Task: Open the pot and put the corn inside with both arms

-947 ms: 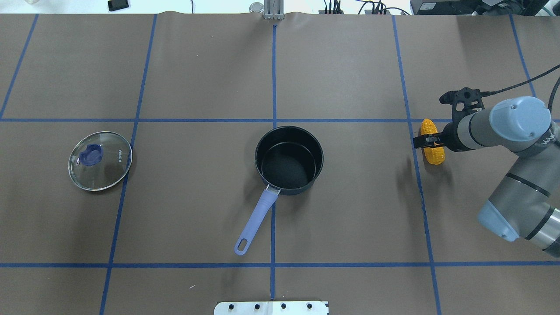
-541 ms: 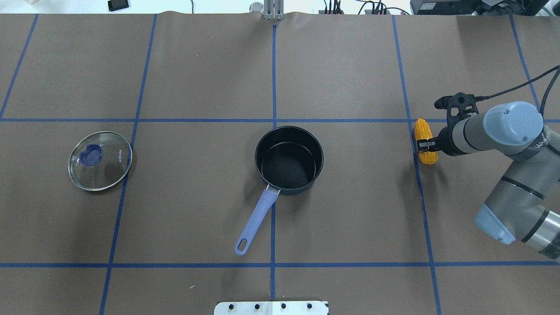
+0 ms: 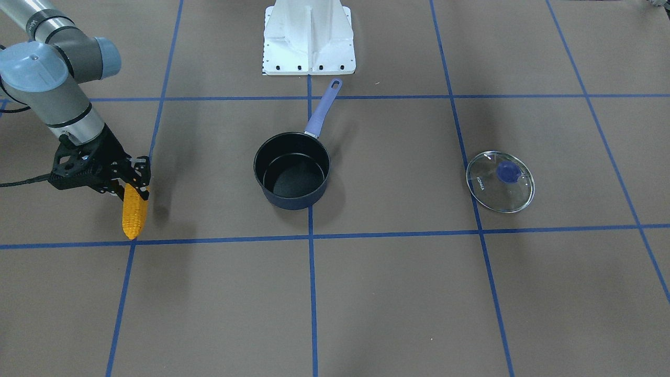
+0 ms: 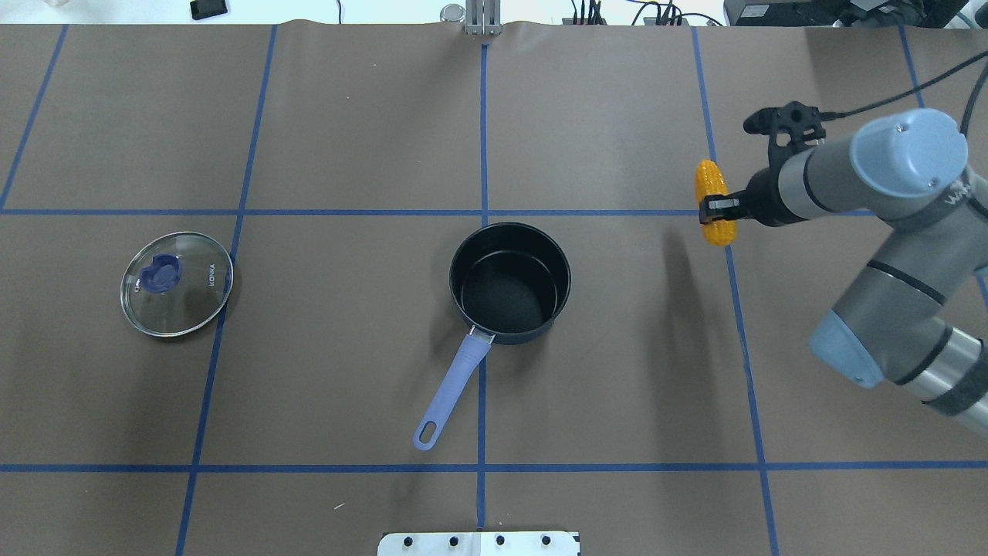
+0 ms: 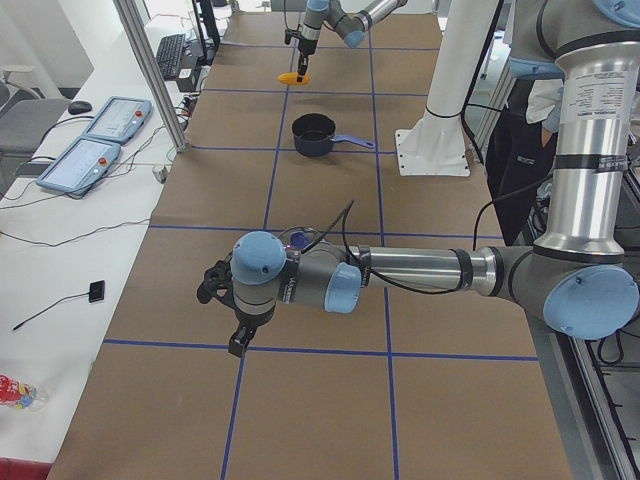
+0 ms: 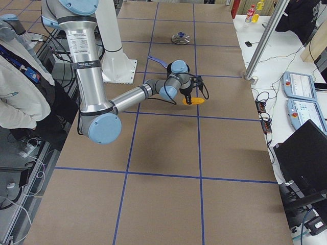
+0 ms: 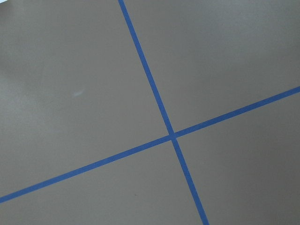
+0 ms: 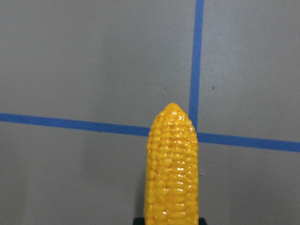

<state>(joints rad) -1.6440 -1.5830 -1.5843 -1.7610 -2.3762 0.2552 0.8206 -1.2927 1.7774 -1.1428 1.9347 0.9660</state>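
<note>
The orange-yellow corn [image 4: 712,202] is held lifted above the table in my right gripper [image 4: 715,208], which is shut on its thick end, right of the pot. It also shows in the front view [image 3: 135,212] and fills the right wrist view [image 8: 172,164], tapered tip forward. The dark pot [image 4: 505,297] with a lilac handle [image 4: 455,378] stands open and empty at the table's middle. Its glass lid [image 4: 177,283] lies flat at the left. My left gripper [image 5: 240,340] shows only in the exterior left view, near the lid; I cannot tell whether it is open or shut.
Blue tape lines [image 4: 483,139] divide the brown table cover. The white robot base [image 3: 309,39] stands behind the pot's handle. The left wrist view shows only bare table and a tape crossing [image 7: 172,136].
My right gripper has lifted the corn off the table and carried it up and left, toward the pot. The pot and lid have not moved.
</note>
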